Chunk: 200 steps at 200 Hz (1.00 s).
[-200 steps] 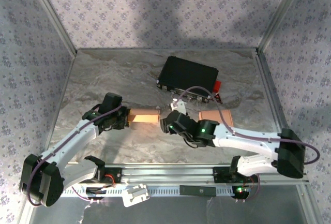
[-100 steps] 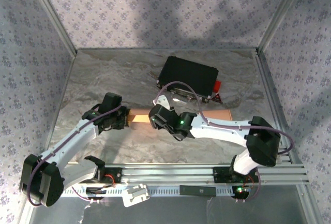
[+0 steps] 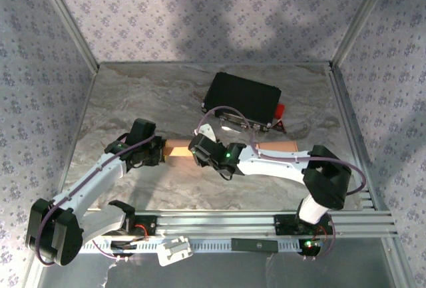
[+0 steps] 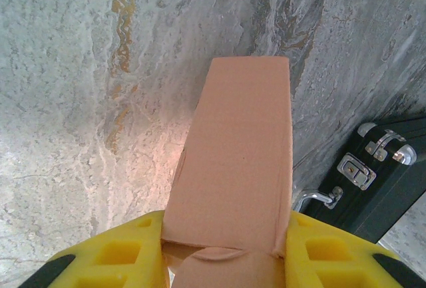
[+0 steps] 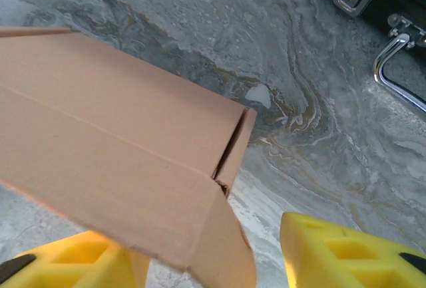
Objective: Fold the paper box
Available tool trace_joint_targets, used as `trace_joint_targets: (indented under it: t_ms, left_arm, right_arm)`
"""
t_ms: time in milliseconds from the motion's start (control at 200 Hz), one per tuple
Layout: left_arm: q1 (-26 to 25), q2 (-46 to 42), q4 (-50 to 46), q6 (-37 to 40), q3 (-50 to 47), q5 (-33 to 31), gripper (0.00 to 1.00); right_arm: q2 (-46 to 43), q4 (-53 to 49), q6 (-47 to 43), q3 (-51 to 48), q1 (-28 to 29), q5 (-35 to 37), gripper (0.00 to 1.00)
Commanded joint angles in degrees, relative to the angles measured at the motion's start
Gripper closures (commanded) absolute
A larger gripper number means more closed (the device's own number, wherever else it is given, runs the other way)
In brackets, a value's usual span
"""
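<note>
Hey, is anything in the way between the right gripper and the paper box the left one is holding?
Nothing visible. The right gripper sits at the free end of the paper box, jaws open around it, bare table in the gap. The left gripper clamps the other end; the black case lies farther back.

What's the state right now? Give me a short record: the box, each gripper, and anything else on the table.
paper box: spans between the two grippers; a slit shows at the end flap in the right wrist view
left gripper: shut on one end of the paper box
right gripper: open at the other end, one finger apart from the box
black case: far side of the table, lid closed
cardboard piece: flat, behind the right arm
</note>
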Motion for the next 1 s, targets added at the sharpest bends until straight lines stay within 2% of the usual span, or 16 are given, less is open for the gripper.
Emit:
trace_joint_targets:
  t_ms: [0, 120, 355, 560, 775, 894, 994]
  left_arm:
    - [0.3, 0.2, -2.9, -1.2, 1.6, -0.3, 0.74]
    - [0.4, 0.3, -2.9, -1.0, 1.9, -0.1, 0.74]
    - [0.8, 0.8, -0.8, -0.7, 1.3, 0.9, 0.64]
    - [2.4, 1.9, 1.6, 0.6, 1.2, 3.4, 0.48]
    - [4.9, 1.4, 3.1, 3.5, 1.5, 5.2, 0.29]
    - [7.1, 2.0, 4.5, 6.4, 2.0, 7.3, 0.28]
    - [8.3, 4.0, 4.9, 8.8, 3.2, 9.3, 0.35]
  right_arm:
    - [0.3, -0.1, 2.1, 1.7, -1.1, -1.5, 0.49]
    - [0.7, 0.6, 3.1, 2.0, -2.6, -4.9, 0.53]
    - [2.1, -1.2, 4.3, 3.7, -5.5, -9.3, 0.58]
    - [3.9, -2.8, 7.2, 5.2, -7.8, -12.1, 0.64]
    - [7.2, -7.3, 7.6, 11.9, -9.6, -14.6, 0.65]
    - [9.0, -9.6, 7.3, 15.0, -10.9, -16.3, 0.68]
    - [10.7, -11.1, 6.6, 17.6, -11.5, -17.5, 0.71]
